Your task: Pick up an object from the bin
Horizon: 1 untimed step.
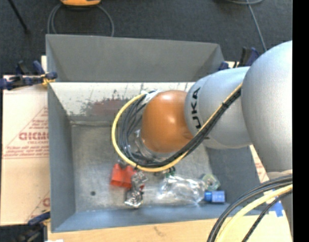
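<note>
Item, gripper [139,179]: hanging low over the near middle of the bin [59,150], its body sitting mostly under the orange cover [164,121] on the wrist. How far it is standing open cannot be told from here, nor whether it is holding anything. Item, silvery crumpled piece [133,197]: lying on the bin floor just beneath the gripper's lower end, close to the near wall; whether the two are touching cannot be told. Item, red blocky piece [121,175]: lying just to the left of the gripper and just far of the silvery crumpled piece, partly tucked under the loop of cables [117,130]. Item, clear plastic bottle [184,190]: lying on its side to the right of the gripper, along the near wall, with its blue cap [214,196] pointing right. Item, cables: yellow and black, looping round the left side of the orange cover and running back past its near side and over the grey arm toward the right. Item, arm [230,110]: grey, reaching in from the right and hanging over the right half of the bin. Item, bin: grey metal, its far wall standing tall, its floor showing scuffed and speckled on the left.
</note>
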Available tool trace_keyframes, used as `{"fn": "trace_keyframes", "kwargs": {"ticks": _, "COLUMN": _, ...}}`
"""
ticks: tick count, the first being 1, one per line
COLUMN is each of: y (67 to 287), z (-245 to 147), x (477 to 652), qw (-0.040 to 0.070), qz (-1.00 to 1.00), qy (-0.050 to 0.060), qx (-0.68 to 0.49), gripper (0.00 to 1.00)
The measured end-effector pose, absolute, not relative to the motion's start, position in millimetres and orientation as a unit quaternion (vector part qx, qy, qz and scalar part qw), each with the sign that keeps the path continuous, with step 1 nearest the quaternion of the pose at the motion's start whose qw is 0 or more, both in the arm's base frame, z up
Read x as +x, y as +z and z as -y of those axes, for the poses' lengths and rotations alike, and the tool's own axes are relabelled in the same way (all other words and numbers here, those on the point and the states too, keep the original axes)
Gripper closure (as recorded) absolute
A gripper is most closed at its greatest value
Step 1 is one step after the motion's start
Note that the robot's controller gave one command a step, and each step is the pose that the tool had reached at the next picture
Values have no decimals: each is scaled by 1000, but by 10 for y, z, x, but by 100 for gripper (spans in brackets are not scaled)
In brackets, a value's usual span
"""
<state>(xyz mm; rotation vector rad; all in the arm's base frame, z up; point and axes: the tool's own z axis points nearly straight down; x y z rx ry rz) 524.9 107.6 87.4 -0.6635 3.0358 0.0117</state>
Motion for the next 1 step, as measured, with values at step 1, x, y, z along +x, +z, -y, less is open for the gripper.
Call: {"fn": "trace_keyframes", "kwargs": {"ticks": 1, "y": 2449, "z": -1060, "x": 5522, "qw": 5, "qz": -916, "qy": -1, "qx": -401, "gripper": 100}}
